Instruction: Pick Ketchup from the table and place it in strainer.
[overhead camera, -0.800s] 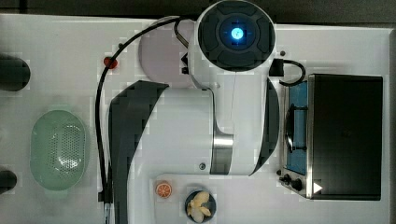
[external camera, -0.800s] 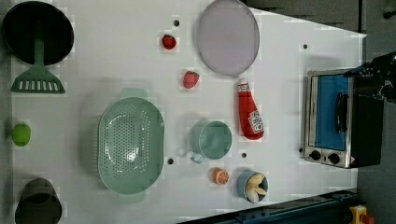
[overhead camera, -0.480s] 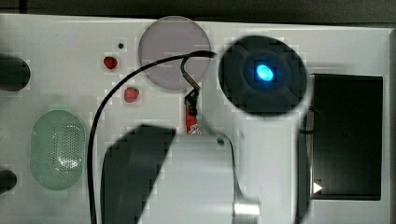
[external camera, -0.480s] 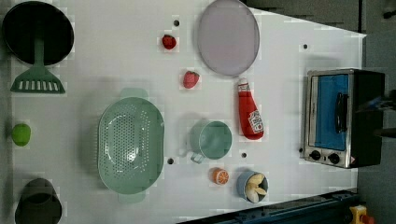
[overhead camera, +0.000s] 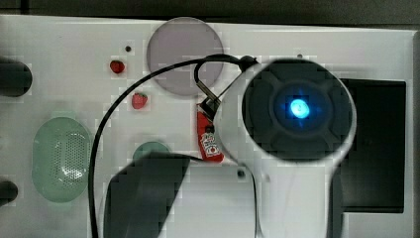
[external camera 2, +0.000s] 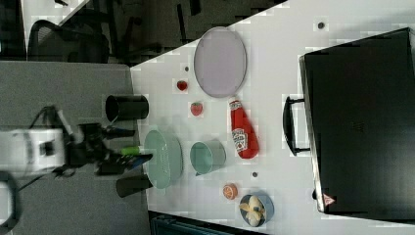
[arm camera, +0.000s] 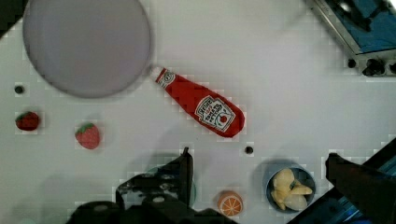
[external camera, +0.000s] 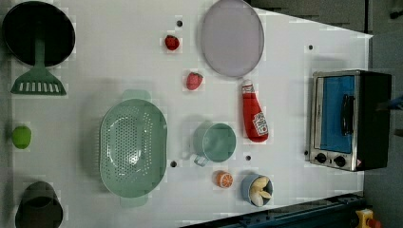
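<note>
The Ketchup point(external camera: 254, 118) is a small red squeeze bottle with a white cap, lying flat on the white table just below the grey plate. The wrist view has the Ketchup point(arm camera: 201, 105) lying at a slant. In the top view my arm covers part of the Ketchup point(overhead camera: 208, 141). The strainer point(external camera: 133, 147) is a pale mint oval colander, empty, towards the left view's left; the top view places the strainer point(overhead camera: 60, 158) at its left. My gripper point(arm camera: 259, 156) hangs high above the table, open, with nothing between its fingers. In the right view my gripper point(external camera 2: 132, 145) stands apart from the bottle.
A grey plate point(external camera: 232, 38) and two strawberries point(external camera: 194, 80) lie near the bottle. A green cup point(external camera: 215, 142), an orange slice point(external camera: 223, 179) and a blue bowl point(external camera: 256, 189) sit close by. A toaster oven point(external camera: 349, 121) is at the left view's right. Black pan point(external camera: 38, 31), spatula, lime and dark cup line the left view's left.
In the top view my arm has swung to the right and downward, uncovering the plate and strawberries and covering part of the bottle. The jaws have spread wider. Nothing on the table has moved.
</note>
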You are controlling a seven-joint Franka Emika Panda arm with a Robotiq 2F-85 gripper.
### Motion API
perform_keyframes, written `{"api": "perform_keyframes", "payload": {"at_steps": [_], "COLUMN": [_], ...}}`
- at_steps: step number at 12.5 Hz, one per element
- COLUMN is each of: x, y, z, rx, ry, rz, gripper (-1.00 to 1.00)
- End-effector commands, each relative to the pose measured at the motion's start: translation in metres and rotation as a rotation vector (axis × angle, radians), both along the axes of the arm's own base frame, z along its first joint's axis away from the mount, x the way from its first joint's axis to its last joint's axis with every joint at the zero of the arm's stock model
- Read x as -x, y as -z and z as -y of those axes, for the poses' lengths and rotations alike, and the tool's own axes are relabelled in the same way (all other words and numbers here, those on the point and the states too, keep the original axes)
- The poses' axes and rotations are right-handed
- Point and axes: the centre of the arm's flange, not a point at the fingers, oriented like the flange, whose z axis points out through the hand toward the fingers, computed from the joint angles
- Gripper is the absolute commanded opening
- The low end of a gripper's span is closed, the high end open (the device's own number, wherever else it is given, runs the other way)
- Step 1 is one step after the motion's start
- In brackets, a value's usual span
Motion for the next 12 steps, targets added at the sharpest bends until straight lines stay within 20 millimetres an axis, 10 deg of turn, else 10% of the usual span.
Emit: {"api": "perform_keyframes", "payload": {"at_steps": [1,12], "x": [-0.014,0.006], "y": [0.106,0.293], "z": [-0.013,-0.025], "rx": [-0.042,-0.09], "ry": [-0.226,-0.834], "rz": [-0.15,-0.048], "gripper": [1.0,1.0]}}
